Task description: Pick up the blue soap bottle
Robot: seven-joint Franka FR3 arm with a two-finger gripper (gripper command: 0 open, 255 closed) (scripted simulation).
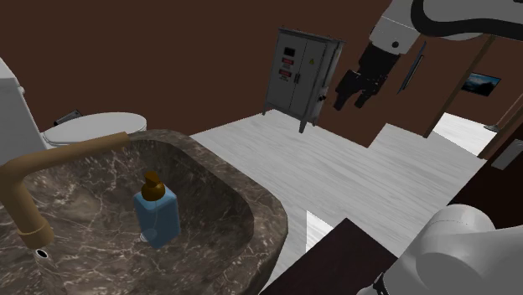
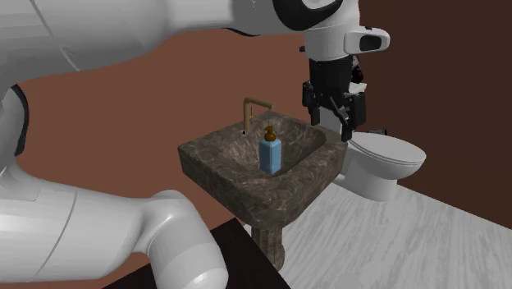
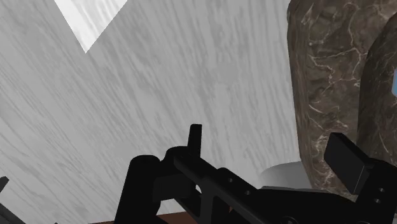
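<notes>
Claw (image 1: pixel 352 99) (image 2: pixel 328 115) (image 3: pixel 270 149): fingers apart, nothing between them. It hangs higher than the sink (image 1: pixel 251 209) (image 2: pixel 213 164) rim and off the sink's outer side, not over the basin. The wrist view looks down past the fingers at pale plank floor (image 3: pixel 159 83), with the sink's mottled outer wall (image 3: pixel 318 76) alongside.

Judgement: an approach pose. Fingers are spread ready for the bottle's body, and the height keeps them clear of the sink rim before any descent.

Blue soap bottle (image 1: pixel 157 214) (image 2: pixel 270 153): upright inside the sink basin, brown pump top up, well apart from the claw and lower than it. It stands free, leaning on no basin wall as far as can be told. Flat-sided body, so a side-on clasp below the pump looks workable.

Tap (image 1: pixel 25 184) (image 2: pixel 254 103): tan, on the sink's back edge, its spout reaching over the basin and apart from the bottle. It leaves the bottle open from above, which suits a descent from overhead.

Toilet (image 1: pixel 92 126) (image 2: pixel 386 156): white, just beside the sink, on the side where the claw hangs in the second exterior view.

Grey metal cabinet (image 1: pixel 302 71): against the brown wall, well away from the sink across the floor.

Risk, as a guess: the basin wall slopes, so a finger could clip the sink rim or tip the bottle on the way down
</notes>
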